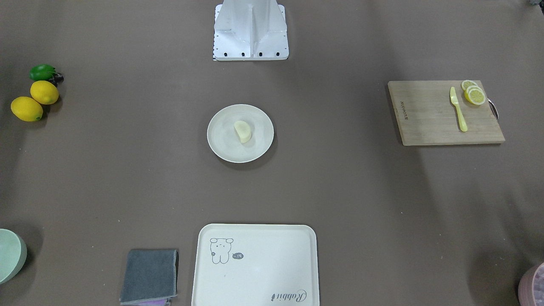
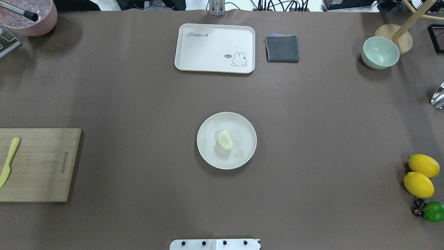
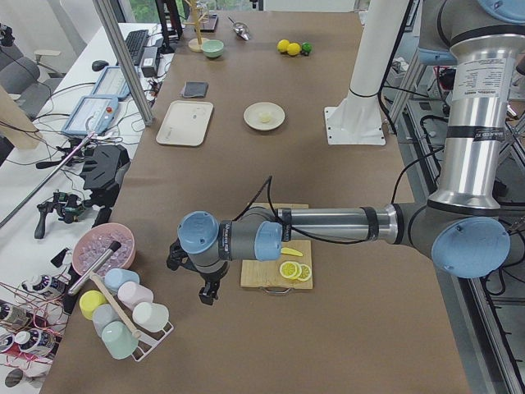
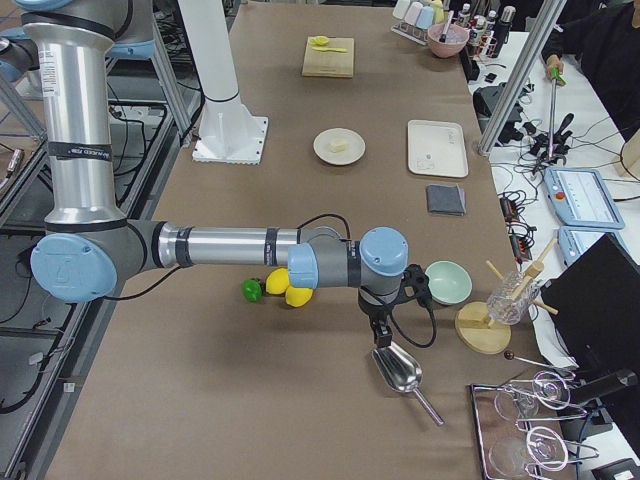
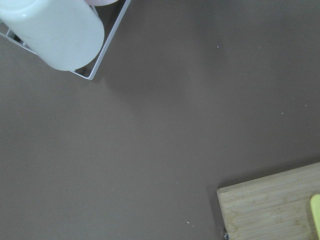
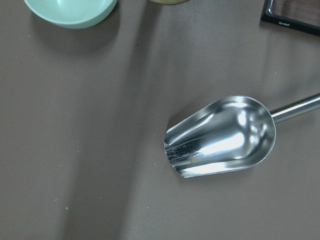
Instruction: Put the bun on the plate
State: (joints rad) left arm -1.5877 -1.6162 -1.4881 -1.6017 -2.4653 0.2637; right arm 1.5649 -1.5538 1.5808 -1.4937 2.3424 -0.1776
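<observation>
While the bun [image 2: 225,140] lies on the plate [image 2: 242,156] at table centre, slightly toward its 9 o'clock side, my left gripper [image 3: 208,294] and right gripper [image 4: 381,338] hang at opposite table ends; both are open.

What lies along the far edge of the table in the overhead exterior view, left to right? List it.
Pink bowl → cream tray → grey cloth → pale green bowl. The wooden stand beside the green bowl overlaps it, so it is left out.
</observation>
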